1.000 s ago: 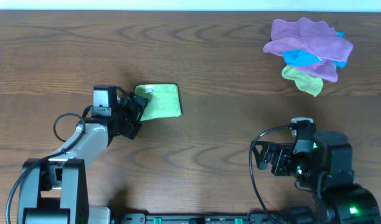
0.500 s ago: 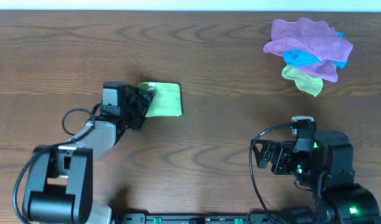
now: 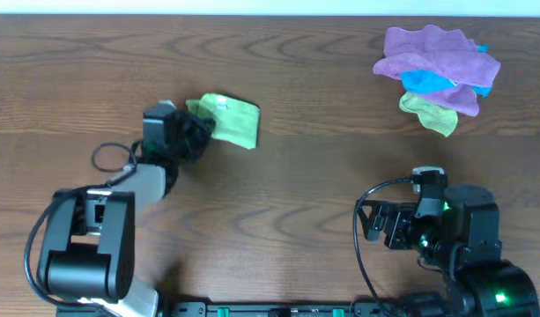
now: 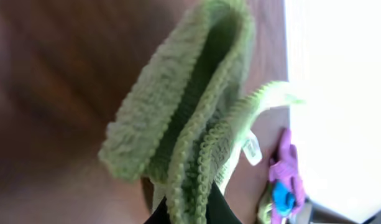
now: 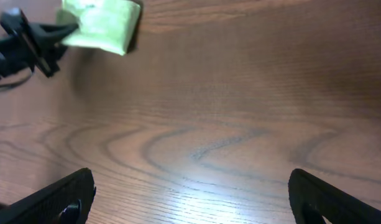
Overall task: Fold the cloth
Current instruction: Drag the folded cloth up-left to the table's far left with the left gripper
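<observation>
Looking from above, you find the cloth point(image 3: 236, 123) held just above the table point(image 3: 322, 185), well apart from the pile of purple and blue cloths point(image 3: 437, 62). It is to the left of that pile and a little nearer to the robot than the pile is. It is folded into a small packet and is slightly tilted. Its white tag point(image 3: 221, 103) shows on the top layer, near the edge that is far from the pile.

The left gripper point(image 3: 202, 135) is at that same far edge of the cloth, and its fingers are pressed together on the cloth. In the left wrist view you see the fuzzy green layers run down into the dark jaws at the bottom of the picture. Above the jaws the layers gape open like a loop.

The right gripper point(image 5: 190, 183) is over bare wood, nearer to the robot than the pile and well apart from it. Its two fingers stand wide apart and hold nothing.

A duller green scrap point(image 3: 428, 113) lies at the near edge of the pile and touches the purple cloth.
</observation>
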